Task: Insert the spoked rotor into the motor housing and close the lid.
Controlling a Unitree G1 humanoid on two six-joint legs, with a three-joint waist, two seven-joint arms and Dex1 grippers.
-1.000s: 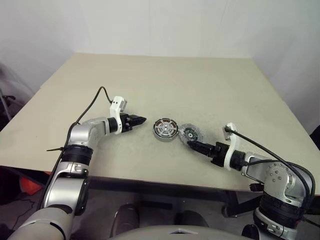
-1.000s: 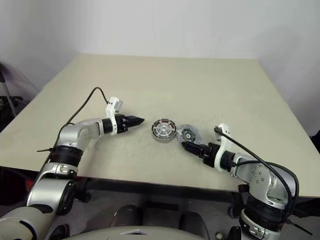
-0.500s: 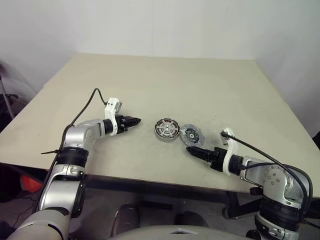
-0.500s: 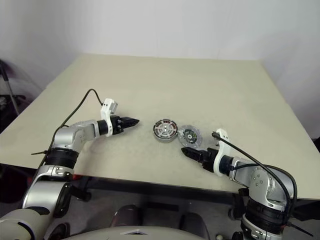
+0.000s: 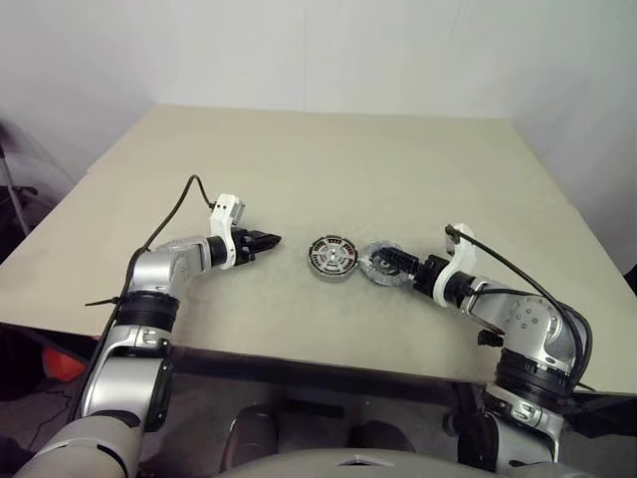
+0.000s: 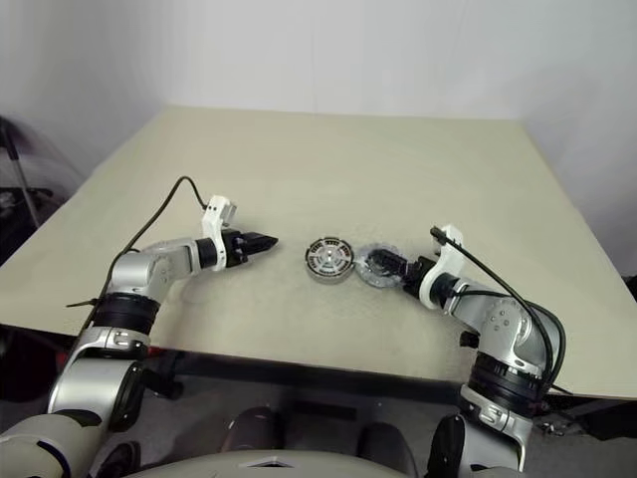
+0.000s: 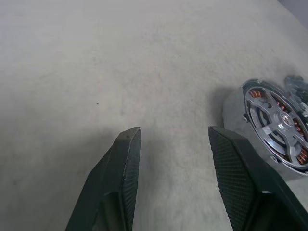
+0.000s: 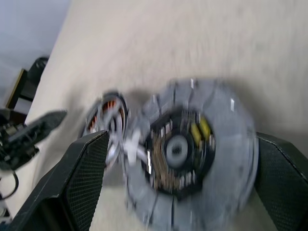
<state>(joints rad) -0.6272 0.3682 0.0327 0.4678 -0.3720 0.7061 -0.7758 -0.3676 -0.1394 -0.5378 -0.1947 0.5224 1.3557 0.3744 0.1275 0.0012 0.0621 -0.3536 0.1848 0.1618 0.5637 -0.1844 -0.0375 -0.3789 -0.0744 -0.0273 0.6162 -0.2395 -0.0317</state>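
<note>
**Right gripper around the grey disc, left one waiting**

The housing (image 5: 330,257) lies flat on the table (image 5: 328,159), near the middle of the front edge; copper wire shows through the silver spokes on top; the grey disc (image 8: 192,154) lies just beside it on the right, and the two look close enough to touch, but I cannot tell; the right gripper (image 8: 180,180) points at the disc with its fingers wide apart, one on each side of it; I cannot tell if the fingers (image 8: 84,168) touch the disc; the left gripper (image 7: 173,159) is to the left of the housing, near it but apart; its fingers (image 7: 122,163) are partly open with nothing but bare table between them
</note>
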